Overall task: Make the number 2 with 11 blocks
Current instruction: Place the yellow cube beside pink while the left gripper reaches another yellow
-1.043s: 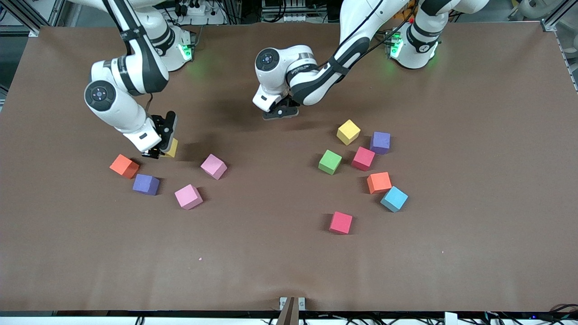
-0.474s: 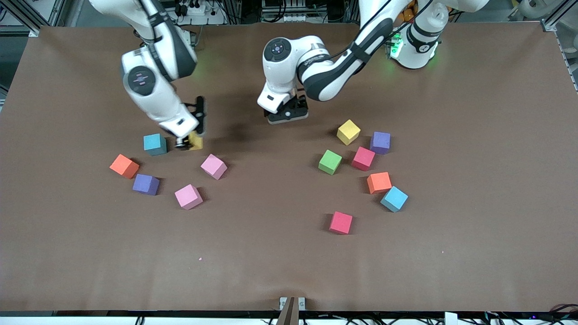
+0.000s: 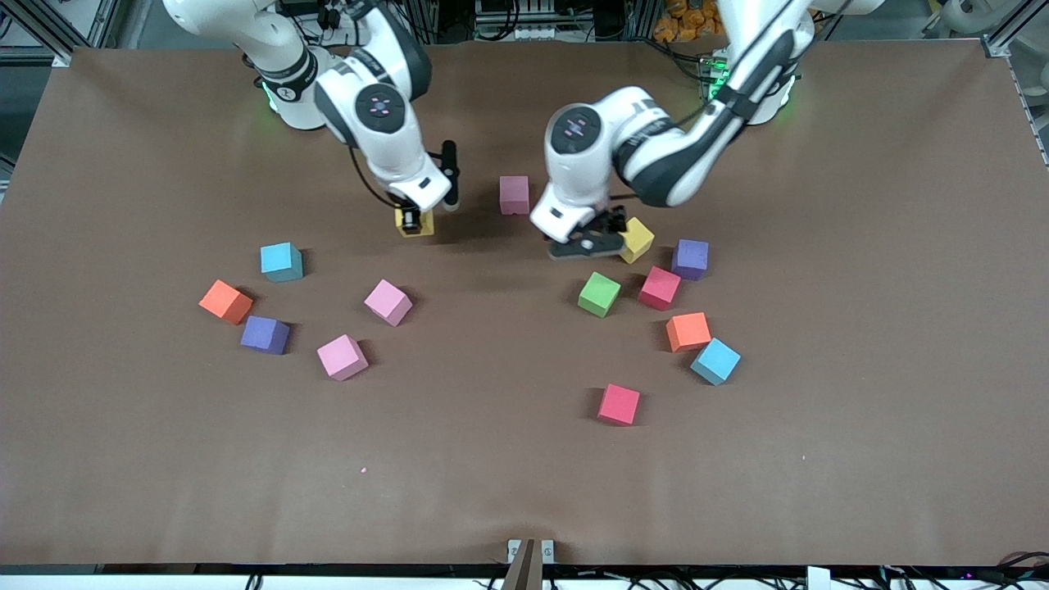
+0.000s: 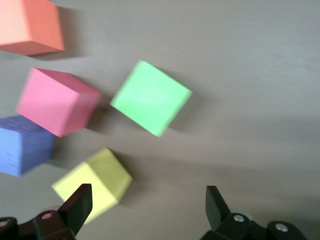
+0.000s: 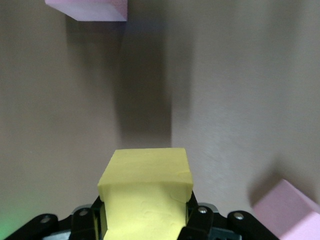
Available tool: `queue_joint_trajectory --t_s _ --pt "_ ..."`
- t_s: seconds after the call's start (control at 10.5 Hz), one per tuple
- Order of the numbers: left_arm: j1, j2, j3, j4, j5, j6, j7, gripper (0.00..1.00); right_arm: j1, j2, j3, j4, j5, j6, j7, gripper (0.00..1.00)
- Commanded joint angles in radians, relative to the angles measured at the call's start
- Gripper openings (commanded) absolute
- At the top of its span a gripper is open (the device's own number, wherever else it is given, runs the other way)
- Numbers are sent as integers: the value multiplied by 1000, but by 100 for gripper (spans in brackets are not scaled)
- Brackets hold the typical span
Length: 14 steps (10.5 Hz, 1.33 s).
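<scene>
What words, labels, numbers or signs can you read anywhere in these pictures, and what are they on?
None can be read.
Left arm: a small dark marking on the white casing, too small to read.
Blocks, such as the green block and the yellow block in the right gripper: plain faces, no print.
Table: no markings.

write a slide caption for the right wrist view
Right tool shut on a yellow block above the brown table, pink blocks nearby.

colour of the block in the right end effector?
Yellow block, clearest in the right wrist view.
</scene>
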Motion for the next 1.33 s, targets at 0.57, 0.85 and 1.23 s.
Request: queue_joint_trajectory --t_s 0.57,0.85,1.23 --pt "142 -93 1 -180 -126 10 -92 100 220 152 -9 54 0 125 358 20" --pt "144 -102 1 -244 -156 87 -190 100 226 163 -8 55 0 155 365 20" --pt "144 -96 1 -310 -157 206 -324 100 250 187 -6 75 1 156 370 17"
